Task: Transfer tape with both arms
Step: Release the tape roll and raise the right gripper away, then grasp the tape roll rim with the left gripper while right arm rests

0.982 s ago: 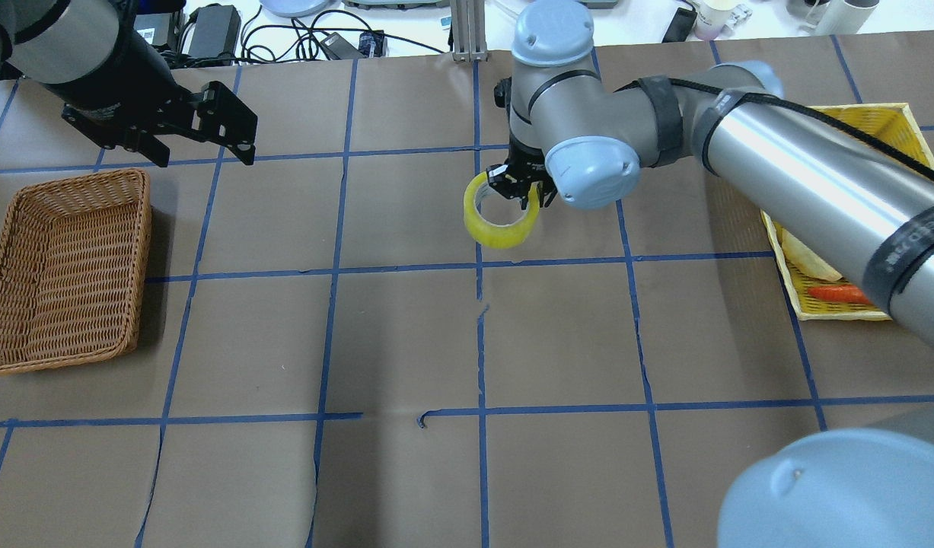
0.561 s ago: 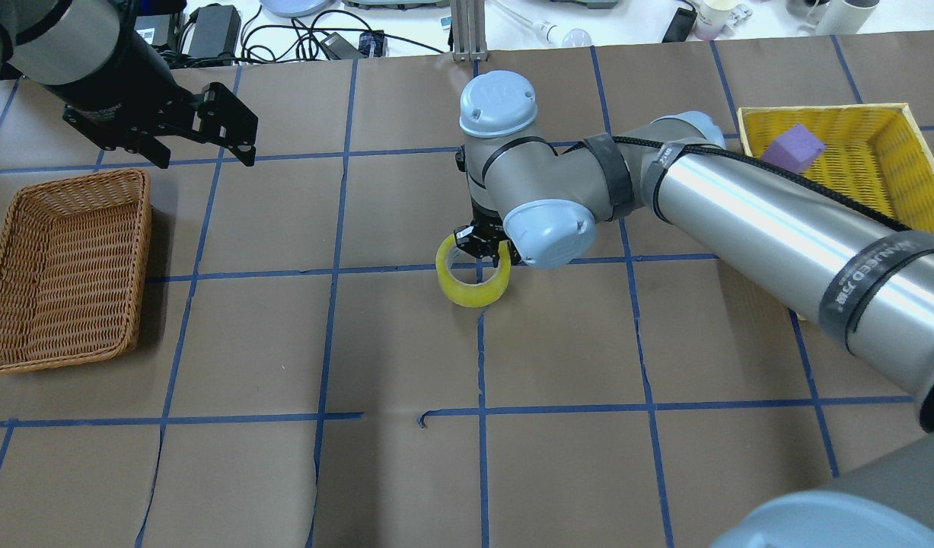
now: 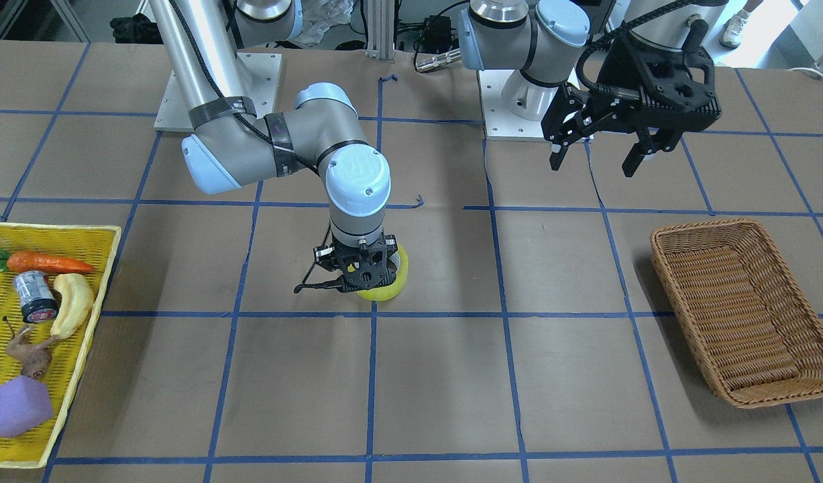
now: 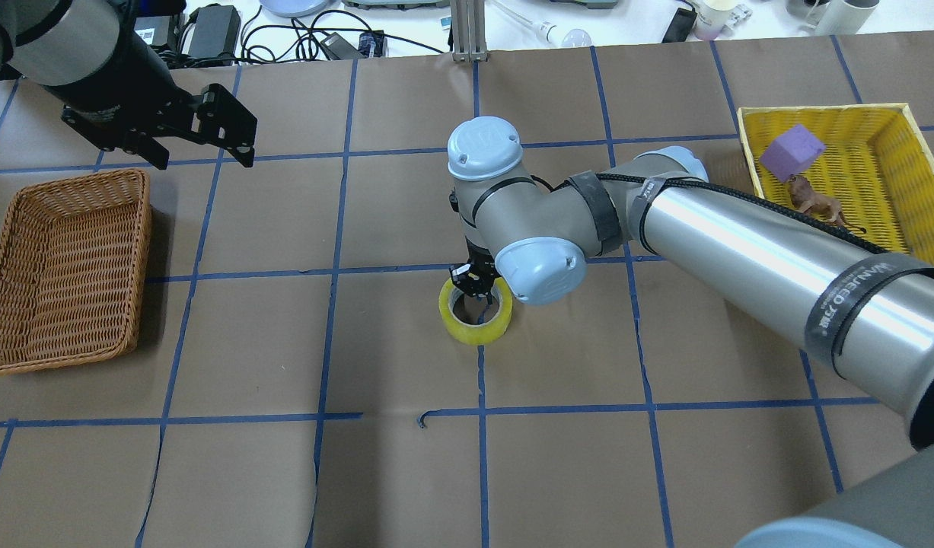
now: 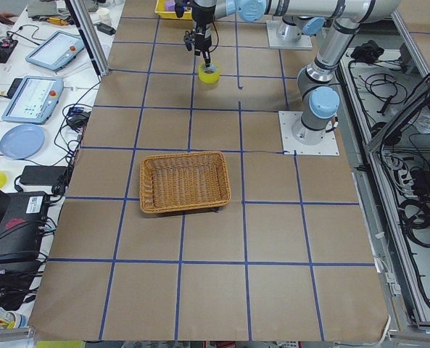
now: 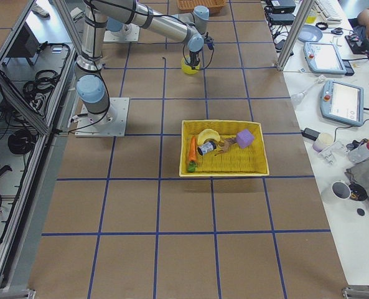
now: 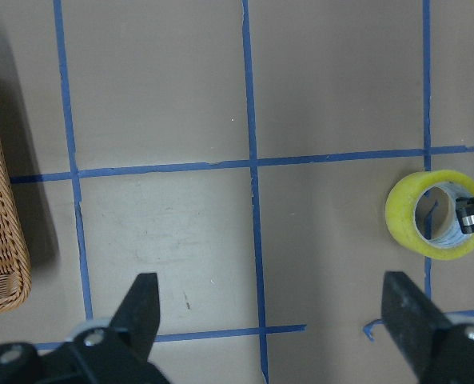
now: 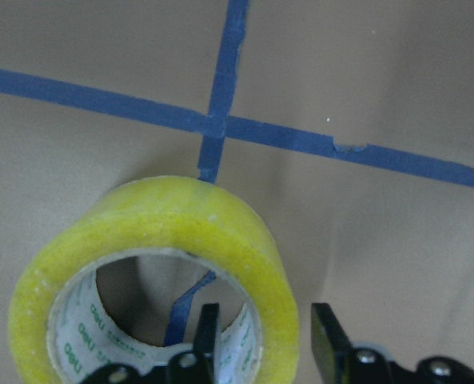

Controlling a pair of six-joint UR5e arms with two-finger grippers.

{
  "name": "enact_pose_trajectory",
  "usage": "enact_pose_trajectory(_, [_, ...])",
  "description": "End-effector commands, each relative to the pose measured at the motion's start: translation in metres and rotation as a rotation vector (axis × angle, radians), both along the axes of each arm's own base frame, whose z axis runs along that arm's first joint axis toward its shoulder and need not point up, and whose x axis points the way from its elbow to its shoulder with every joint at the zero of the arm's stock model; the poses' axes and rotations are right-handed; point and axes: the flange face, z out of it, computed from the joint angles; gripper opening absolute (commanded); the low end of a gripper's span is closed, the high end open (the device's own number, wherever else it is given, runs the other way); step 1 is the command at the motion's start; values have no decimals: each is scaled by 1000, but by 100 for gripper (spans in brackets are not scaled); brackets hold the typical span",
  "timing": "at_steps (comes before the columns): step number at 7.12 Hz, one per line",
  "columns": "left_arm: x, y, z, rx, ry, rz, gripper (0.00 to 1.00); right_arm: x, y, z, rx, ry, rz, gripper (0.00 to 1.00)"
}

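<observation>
The yellow-green tape (image 4: 474,330) sits on the brown paper at the table's middle, beside a blue line crossing; it also shows in the front view (image 3: 392,288). My right gripper (image 4: 474,288) points straight down and is opening around the roll's wall. In the right wrist view one finger is inside the white core and one outside, with the gripper (image 8: 264,314) astride the tape (image 8: 157,216). My left gripper (image 4: 205,162) hangs open and empty at the far left, above the table. In its wrist view the left gripper (image 7: 272,320) sees the tape (image 7: 400,218) far off to the right.
A brown wicker basket (image 4: 143,228) lies at the left under my left arm. A yellow basket (image 4: 824,110) at the right holds a purple block (image 4: 792,152), a toy animal and other items. Cables and devices lie beyond the far edge.
My right arm has carried the tape nearer and slightly leftward and lowered it onto the paper. My left arm has not moved.
</observation>
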Motion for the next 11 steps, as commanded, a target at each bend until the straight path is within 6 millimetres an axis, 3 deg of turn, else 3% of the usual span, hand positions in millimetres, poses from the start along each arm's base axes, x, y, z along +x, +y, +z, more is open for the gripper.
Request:
enact_pose_trajectory(1, [0, -1, 0, -1, -2, 1, 100, -17, -32, 66, -73, -27, -40, 100])
enact_pose_trajectory(2, [-1, -1, 0, -3, -1, -1, 100, -58, -56, 109, -39, -16, -110, 100])
enact_pose_trajectory(4, [-3, -13, -11, 18, -3, 18, 100, -144, -78, 208, -56, -15, -130, 100])
enact_pose_trajectory(5, [-5, -20, -29, 59, -3, 73, 100, -186, -72, 253, -97, 7, -168, 100])
enact_pose_trajectory(6, [-33, -38, -57, 70, 1, 66, 99, -215, -55, 292, -132, 3, -180, 100])
enact_pose_trajectory(7, [-88, -51, -94, 88, 4, 49, 97, -223, -35, 314, -148, -4, -146, 100])
enact_pose_trajectory(8, [-129, -65, -132, 86, 16, 81, 97, -224, -32, 312, -151, -7, -149, 100])
enact_pose_trajectory(9, [-159, -74, -166, 96, 26, 76, 98, -221, -31, 297, -160, -13, -145, 100])
enact_pose_trajectory(11, [-224, -48, -229, 158, 0, 26, 98, -218, -40, 296, -269, -39, -142, 100])
